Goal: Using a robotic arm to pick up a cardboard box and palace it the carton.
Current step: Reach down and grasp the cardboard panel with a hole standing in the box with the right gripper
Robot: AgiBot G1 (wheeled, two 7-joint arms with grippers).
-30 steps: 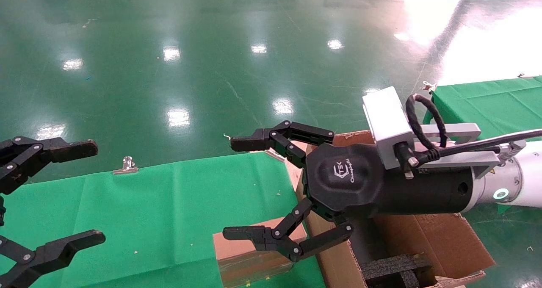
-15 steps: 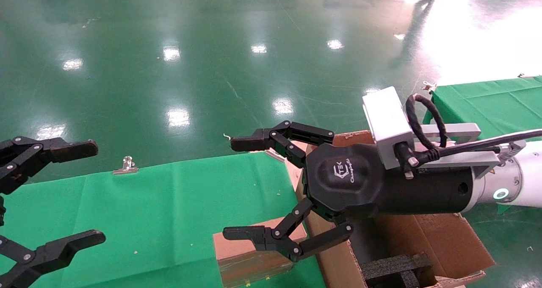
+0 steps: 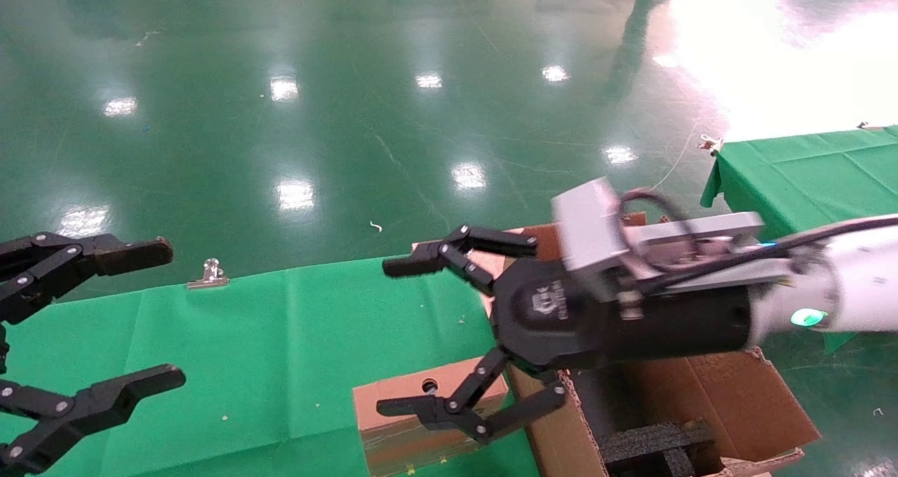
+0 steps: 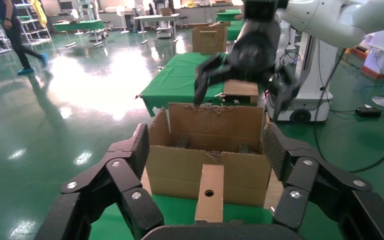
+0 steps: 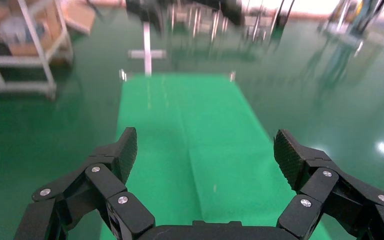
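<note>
Above the near right corner of the green-covered desk (image 3: 280, 337), the right gripper (image 3: 414, 340) of the robotic arm (image 3: 835, 301) hangs with its fingers (image 3: 421, 263) spread wide and nothing between them. Its lower finger crosses in front of the cardboard box (image 3: 414, 410), which lies flat on the cloth just beside the carton (image 3: 729, 400); whether finger and box touch cannot be told from the head view. One round hole shows on the box's top face.

The left gripper (image 3: 91, 323) is starting to close over the desk's left end, fingers likewise wide apart and empty.

The left wrist view looks along the desk and gives what the head view does not: the carton's open top with ragged flap edges, the small box end-on against the carton's near wall, and the right gripper above the carton's far side. The right wrist view shows its own spread fingers (image 5: 125, 150) over bare green cloth and the shiny floor (image 5: 25, 130), with a white rack at the left; neither box nor carton appears there. A metal clip (image 3: 209, 273) sits on the desk's far edge.
</note>
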